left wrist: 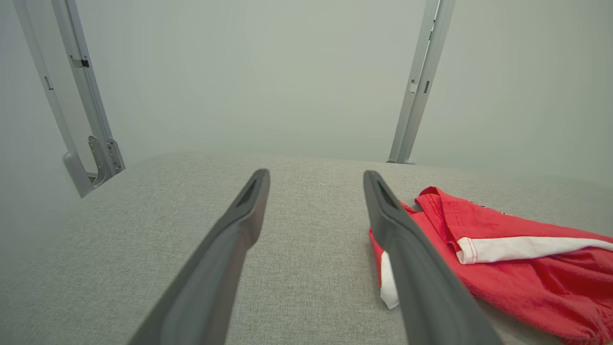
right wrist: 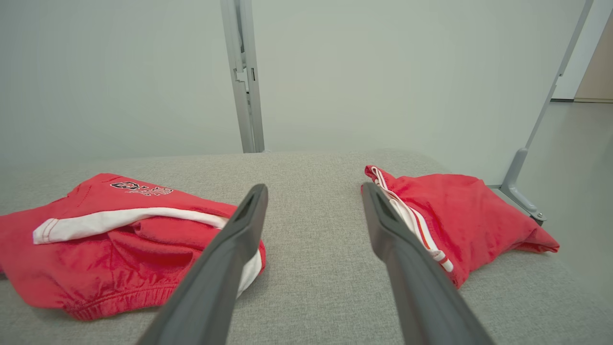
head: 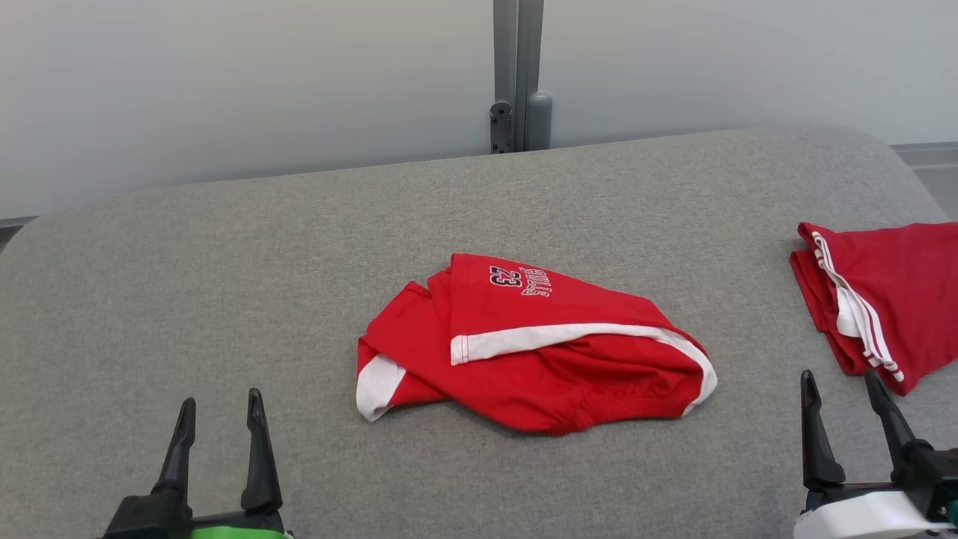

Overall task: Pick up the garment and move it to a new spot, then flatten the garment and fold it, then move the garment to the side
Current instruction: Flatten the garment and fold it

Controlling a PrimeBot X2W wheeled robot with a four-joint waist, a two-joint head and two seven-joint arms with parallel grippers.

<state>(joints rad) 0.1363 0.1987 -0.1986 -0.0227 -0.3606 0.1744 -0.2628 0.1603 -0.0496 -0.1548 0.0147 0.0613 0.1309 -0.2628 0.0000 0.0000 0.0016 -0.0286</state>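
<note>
Lying crumpled at the centre of the grey table (head: 224, 247), the red garment (head: 535, 352) awaited its first pickup. Left gripper (head: 221, 399) and right gripper (head: 840, 374) stood wide and empty, well short of it; next, presumably, a reach forward to pinch its edges.

red-and-white garment (head: 554, 352), grey table (head: 224, 284)
</note>
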